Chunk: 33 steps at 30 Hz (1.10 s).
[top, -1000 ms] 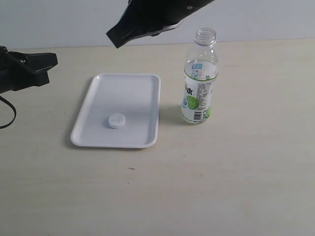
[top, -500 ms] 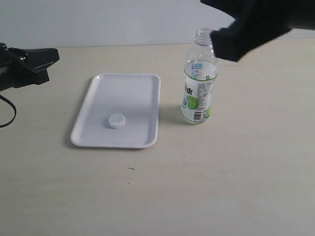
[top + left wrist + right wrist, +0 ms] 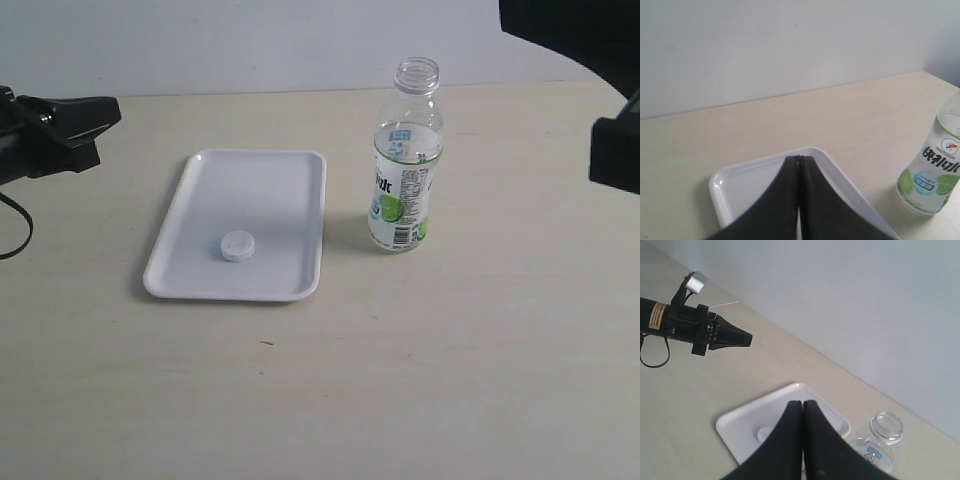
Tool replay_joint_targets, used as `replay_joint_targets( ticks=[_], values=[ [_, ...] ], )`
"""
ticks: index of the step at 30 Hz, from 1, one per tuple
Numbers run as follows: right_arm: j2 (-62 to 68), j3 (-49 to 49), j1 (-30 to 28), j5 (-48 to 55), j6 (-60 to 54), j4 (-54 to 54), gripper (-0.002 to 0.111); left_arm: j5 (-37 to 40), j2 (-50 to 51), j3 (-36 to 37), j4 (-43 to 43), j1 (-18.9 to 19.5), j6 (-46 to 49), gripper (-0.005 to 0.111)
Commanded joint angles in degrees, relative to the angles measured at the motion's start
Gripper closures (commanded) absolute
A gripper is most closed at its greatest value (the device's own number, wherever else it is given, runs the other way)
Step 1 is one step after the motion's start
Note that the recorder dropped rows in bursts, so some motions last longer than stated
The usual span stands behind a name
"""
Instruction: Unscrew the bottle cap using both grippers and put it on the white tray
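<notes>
White on white: a small round ribbed plastic screw cap lies flat inside the glossy rectangular white tray, toward its near end and clear of the raised rim. Near the tray's right edge but apart from it, a small clear plastic bottle with a green-lime label stands upright on the pale bench, its threaded neck bare and open.

Neither arm holds anything. The black left fingers are pressed together with nothing between them, and in the exterior view they sit at the far left, well apart from the tray. The black right fingers are likewise closed and empty, raised above the tray and bottle as the wrist camera shows them. In the exterior view that arm shows only as a dark mass at the upper right edge.

With the cap off and on the tray, the task appears done, and the hazards now lie in stray motion. The uncapped bottle stands free and tall, so a sweep of the right arm past it could tip it. Whether it holds liquid to spill cannot be told. The cap is light and rests loose on a slick surface, so a knock to the tray could send it sliding to the rim or over it.
</notes>
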Motion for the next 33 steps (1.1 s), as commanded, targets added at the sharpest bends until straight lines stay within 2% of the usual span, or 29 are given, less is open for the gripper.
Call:
replay_joint_targets(
  ticks=[1,8,11,13,15,21,24,27,33],
  values=[
    [-0.31,0.14,-0.15,-0.02,0.05,0.18,0.108,-0.54,-0.34,0.25,-0.56,0.11,0.24,0.107],
    [-0.7,0.02,-0.15,-2.36,-0.08,0.18,0.108,-0.54,-0.34,0.25,-0.56,0.11,0.24,0.107],
    [-2.0,0.02,-1.41,-0.05,-0.08,0.18,0.108,-0.54,-0.34,0.25,-0.56,0.11,0.24,0.107],
    [-4.11,0.13,-5.0,3.19,1.14,1.81,0.108,-0.54,-0.34,0.25,-0.56,0.11,0.24,0.107],
    [-7.41,0.54,-11.28,5.49,2.53,2.2,0.108,-0.54,-0.34,0.25,-0.56,0.11,0.24,0.107],
    [-19.23,3.5,-31.0,5.54,6.12,2.09,0.108,-0.54,-0.34,0.25,-0.35,0.11,0.25,0.107],
    [-24.34,4.17,-37.67,5.89,6.4,2.21,0.108,-0.54,-0.34,0.25,-0.35,0.11,0.25,0.107],
    [-28.18,4.29,-39.99,6.53,7.0,2.11,0.108,-0.54,-0.34,0.25,-0.35,0.11,0.25,0.107],
    [-31.22,4.37,-39.96,10.56,7.48,1.68,0.108,-0.54,-0.34,0.25,-0.35,0.11,0.25,0.107]
  ],
)
